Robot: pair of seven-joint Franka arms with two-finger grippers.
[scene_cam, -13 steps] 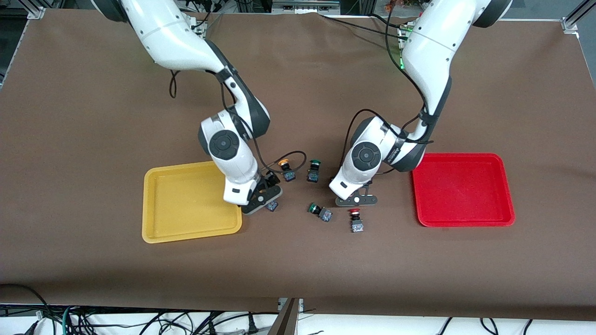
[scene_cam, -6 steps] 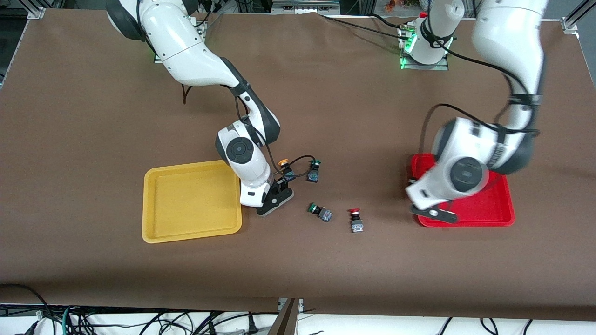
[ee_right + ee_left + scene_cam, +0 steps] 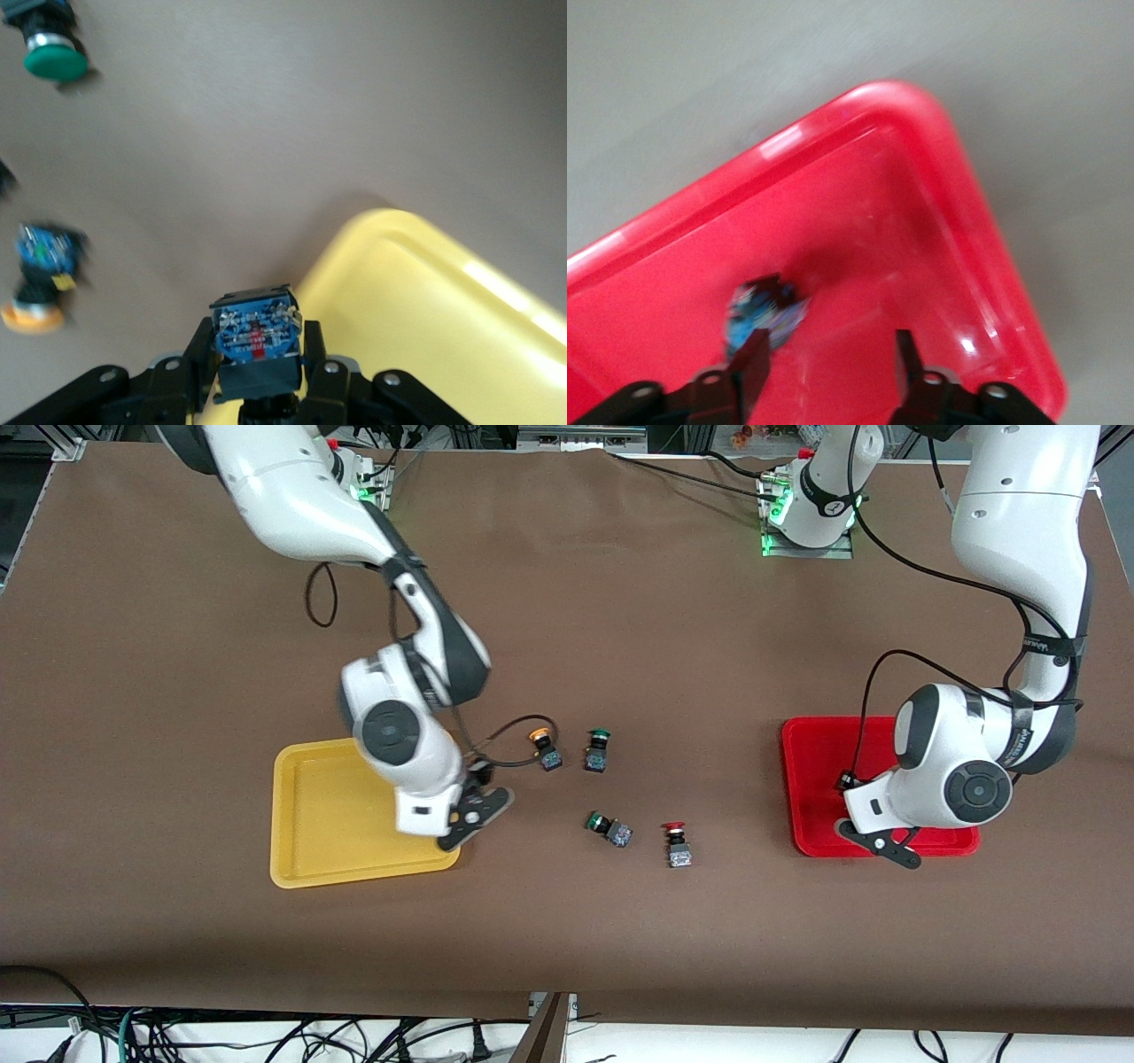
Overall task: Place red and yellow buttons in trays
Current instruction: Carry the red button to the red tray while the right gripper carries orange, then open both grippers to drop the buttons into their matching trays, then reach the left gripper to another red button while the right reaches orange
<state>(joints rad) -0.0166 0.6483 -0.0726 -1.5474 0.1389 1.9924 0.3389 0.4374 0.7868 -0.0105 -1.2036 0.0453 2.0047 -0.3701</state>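
My right gripper hangs over the yellow tray's rim toward the table's middle. It is shut on a button's grey-blue block body; the cap is hidden. My left gripper is over the red tray's front-camera edge, open. A blurred button lies in the red tray by one finger. On the table lie a yellow-orange button and a red button.
Two green-capped buttons lie mid-table: one beside the yellow-orange button, one beside the red button. The right wrist view shows a green button, the yellow-orange button and the yellow tray's corner. A black cable loops off the right wrist.
My left arm swung from the table's middle to the red tray and stands open over a button there. My right gripper lifted a button from the table toward the yellow tray.
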